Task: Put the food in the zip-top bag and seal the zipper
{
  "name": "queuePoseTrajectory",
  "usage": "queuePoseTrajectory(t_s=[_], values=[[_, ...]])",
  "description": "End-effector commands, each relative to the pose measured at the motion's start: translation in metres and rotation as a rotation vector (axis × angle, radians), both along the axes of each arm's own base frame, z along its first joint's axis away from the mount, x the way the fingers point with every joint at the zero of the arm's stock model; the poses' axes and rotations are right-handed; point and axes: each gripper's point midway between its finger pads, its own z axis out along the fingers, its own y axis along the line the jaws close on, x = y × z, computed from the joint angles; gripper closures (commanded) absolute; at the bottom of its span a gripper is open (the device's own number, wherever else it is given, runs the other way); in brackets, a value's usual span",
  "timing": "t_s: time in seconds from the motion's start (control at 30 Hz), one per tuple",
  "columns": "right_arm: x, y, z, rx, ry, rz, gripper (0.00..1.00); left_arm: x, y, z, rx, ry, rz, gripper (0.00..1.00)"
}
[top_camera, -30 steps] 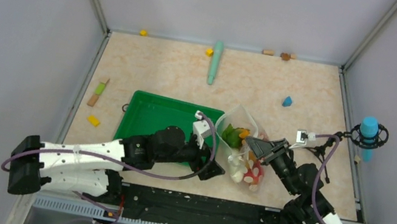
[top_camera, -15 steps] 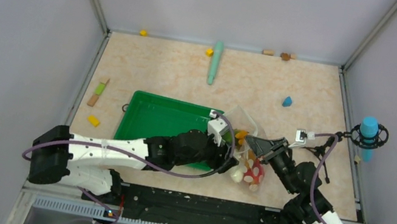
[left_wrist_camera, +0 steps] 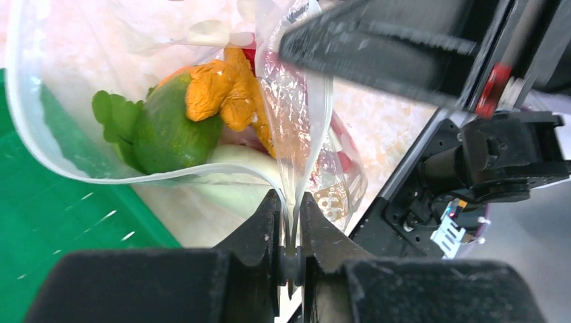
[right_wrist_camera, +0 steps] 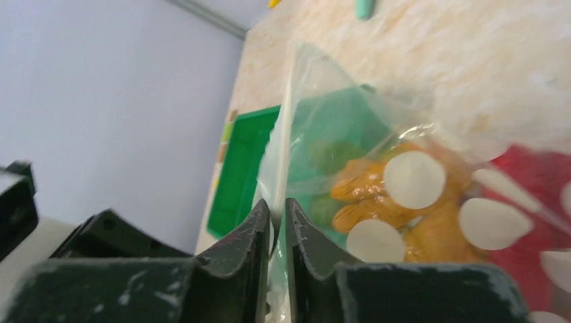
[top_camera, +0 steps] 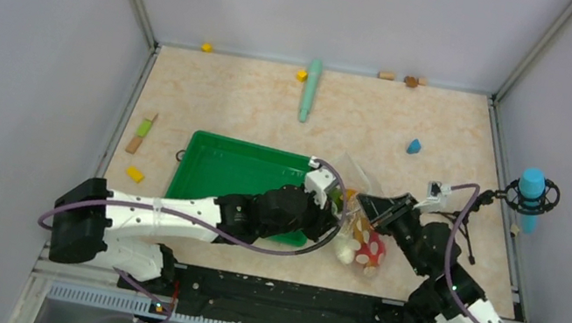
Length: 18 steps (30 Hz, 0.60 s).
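Note:
The zip-top bag (top_camera: 358, 194), clear with white dots, lies right of the green tray (top_camera: 219, 169) with the food inside. Through the plastic I see the green mango (left_wrist_camera: 165, 131), the yellow-orange bunch (left_wrist_camera: 225, 87) and the white radish (left_wrist_camera: 236, 192). In the right wrist view the orange bunch (right_wrist_camera: 363, 185) and a red tomato (right_wrist_camera: 539, 182) show behind the dots. My left gripper (left_wrist_camera: 291, 214) is shut on the bag's mouth edge, where the zipper (left_wrist_camera: 296, 168) runs. My right gripper (right_wrist_camera: 277, 210) is just opening on the same edge further along. The two grippers (top_camera: 338, 206) (top_camera: 361, 202) stand close together.
A long teal stick (top_camera: 310, 90) lies at the back. Yellow blocks (top_camera: 135, 174) (top_camera: 207, 47), a blue block (top_camera: 414, 146) and wooden pieces (top_camera: 386, 75) are scattered about. A blue-headed fixture (top_camera: 531, 191) stands at the right wall.
My left arm moved a little further right at the bag and closed on its mouth edge. The bag's mouth narrowed. The right gripper began to open, shifting slightly left.

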Motion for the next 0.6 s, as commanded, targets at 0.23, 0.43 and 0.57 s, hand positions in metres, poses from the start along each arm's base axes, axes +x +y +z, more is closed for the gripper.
queuePoseTrajectory(t_s=[0.23,0.43,0.57], values=[[0.027,-0.076,0.022,-0.507,0.092,-0.326,0.35,0.003,0.026,0.048,0.118,-0.382,-0.160,1.00],[0.043,-0.078,0.054,-0.664,0.055,-0.332,0.23,-0.023,0.023,0.057,0.241,-0.637,-0.501,1.00],[0.049,-0.080,0.069,-0.756,0.036,-0.327,0.22,-0.030,0.025,0.071,0.288,-0.780,-0.630,1.00]])
